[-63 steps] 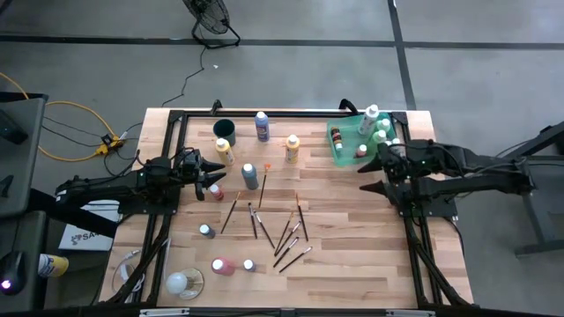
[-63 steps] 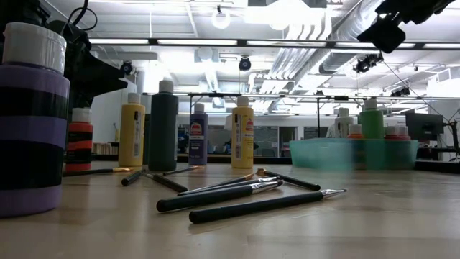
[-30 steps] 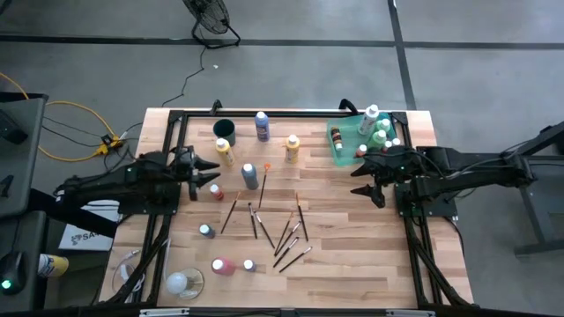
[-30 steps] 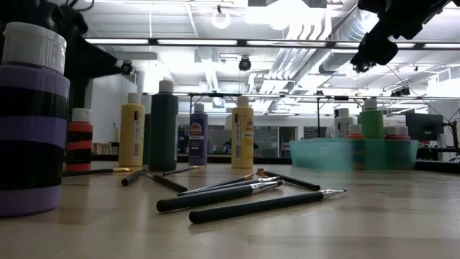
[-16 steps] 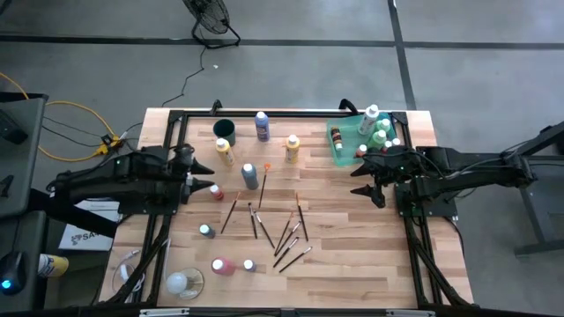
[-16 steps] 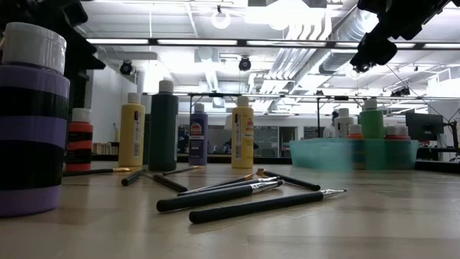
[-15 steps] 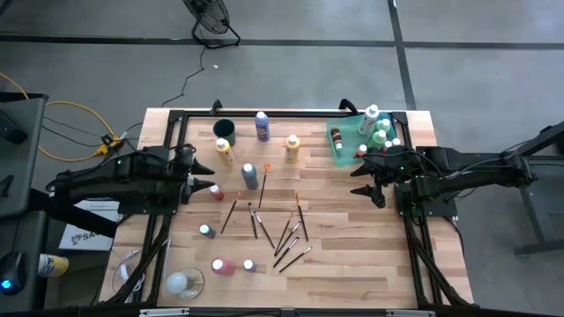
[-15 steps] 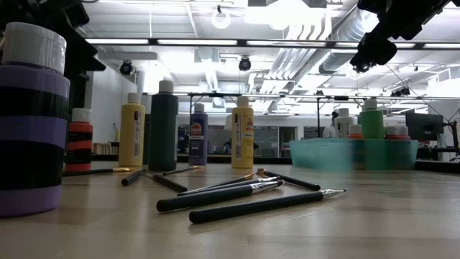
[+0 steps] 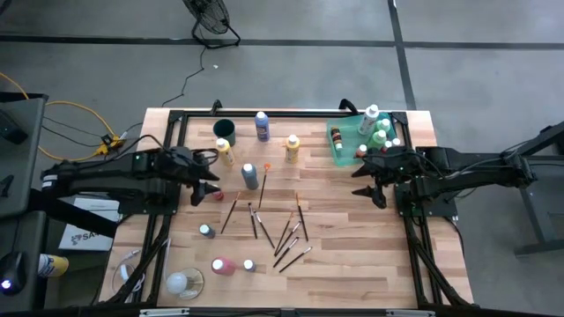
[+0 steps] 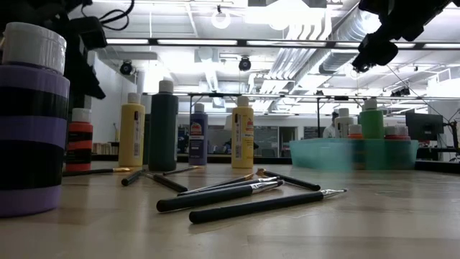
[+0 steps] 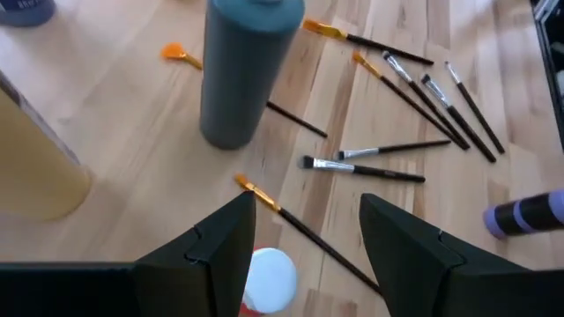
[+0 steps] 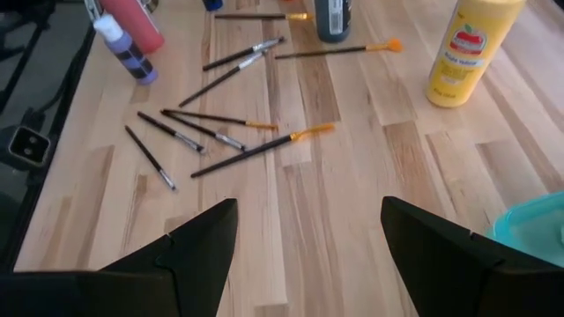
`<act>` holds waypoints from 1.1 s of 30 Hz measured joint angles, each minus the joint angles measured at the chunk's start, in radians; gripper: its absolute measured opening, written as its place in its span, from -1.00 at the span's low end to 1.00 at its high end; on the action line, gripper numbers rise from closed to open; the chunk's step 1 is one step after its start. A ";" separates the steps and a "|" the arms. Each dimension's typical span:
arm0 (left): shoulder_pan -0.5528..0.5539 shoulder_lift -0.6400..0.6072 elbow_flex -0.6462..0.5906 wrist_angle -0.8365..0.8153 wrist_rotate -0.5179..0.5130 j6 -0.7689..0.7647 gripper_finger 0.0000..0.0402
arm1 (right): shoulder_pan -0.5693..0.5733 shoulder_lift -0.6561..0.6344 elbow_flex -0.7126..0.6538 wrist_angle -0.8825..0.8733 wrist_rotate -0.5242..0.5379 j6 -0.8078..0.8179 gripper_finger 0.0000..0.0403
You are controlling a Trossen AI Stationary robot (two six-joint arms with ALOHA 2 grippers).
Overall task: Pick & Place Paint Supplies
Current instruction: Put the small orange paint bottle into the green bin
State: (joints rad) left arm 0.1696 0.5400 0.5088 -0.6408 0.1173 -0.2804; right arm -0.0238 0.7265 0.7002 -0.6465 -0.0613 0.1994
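Light wooden desk (image 9: 352,255), plank top, black frame rails along edges. Translucent green tray (image 9: 343,145) at desk's far right corner; same tray teal, low-walled in low view (image 10: 338,155). Dark round cup (image 9: 224,129) near far left edge of desk. Yellow cable (image 9: 66,110) looped on grey floor left of desk. Black fan base (image 9: 211,22) on floor beyond desk's far edge. White paper sheet (image 9: 84,236) on floor by desk's left side. Ceiling light strips (image 10: 215,43) above desk in low view.
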 joint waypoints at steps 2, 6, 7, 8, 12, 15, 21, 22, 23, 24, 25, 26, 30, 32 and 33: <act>0.000 0.027 0.046 -0.044 -0.001 0.020 -0.01 | 0.000 0.000 0.000 -0.016 -0.004 -0.012 0.36; 0.000 0.092 0.153 -0.182 -0.002 0.040 -0.01 | 0.000 0.000 0.000 -0.043 -0.021 -0.021 0.36; 0.000 0.110 0.178 -0.236 -0.004 0.040 -0.01 | 0.000 0.000 0.000 -0.047 -0.021 -0.021 0.36; 0.000 0.132 0.197 -0.281 -0.003 0.040 -0.01 | 0.000 0.000 0.000 -0.051 -0.020 -0.021 0.36; 0.000 0.216 0.242 -0.365 -0.009 0.040 -0.01 | 0.000 -0.001 0.000 -0.052 -0.019 -0.024 0.36; 0.000 0.276 0.245 -0.361 -0.007 0.040 -0.01 | 0.000 -0.001 0.000 -0.052 -0.017 -0.044 0.36; 0.000 0.393 0.245 -0.356 -0.006 0.070 -0.01 | 0.000 -0.001 0.000 -0.052 -0.016 -0.047 0.36; 0.000 0.406 0.245 -0.348 -0.006 0.077 -0.01 | 0.000 -0.001 0.000 -0.053 -0.016 -0.047 0.36; 0.000 0.419 0.245 -0.344 -0.004 0.085 -0.01 | 0.000 -0.001 0.000 -0.053 -0.016 -0.047 0.36; 0.000 0.431 0.245 -0.345 -0.003 0.091 -0.01 | 0.000 -0.001 0.000 -0.053 -0.016 -0.047 0.36; 0.000 0.444 0.245 -0.346 -0.003 0.093 -0.01 | 0.000 -0.001 0.000 -0.053 -0.016 -0.047 0.36; 0.000 0.454 0.245 -0.345 -0.003 0.093 -0.01 | 0.000 -0.001 0.000 -0.053 -0.016 -0.047 0.36; 0.000 0.485 0.245 -0.336 -0.004 0.093 -0.01 | 0.000 -0.001 0.000 -0.053 -0.016 -0.047 0.36; 0.000 0.497 0.245 -0.310 -0.004 0.093 -0.01 | 0.000 -0.001 0.000 -0.053 -0.016 -0.047 0.36; 0.000 0.501 0.245 -0.295 -0.004 0.093 -0.01 | 0.000 -0.001 0.000 -0.053 -0.016 -0.047 0.36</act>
State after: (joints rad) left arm 0.1699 1.0411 0.7536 -0.9360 0.1135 -0.1871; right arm -0.0240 0.7254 0.7002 -0.6994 -0.0774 0.1524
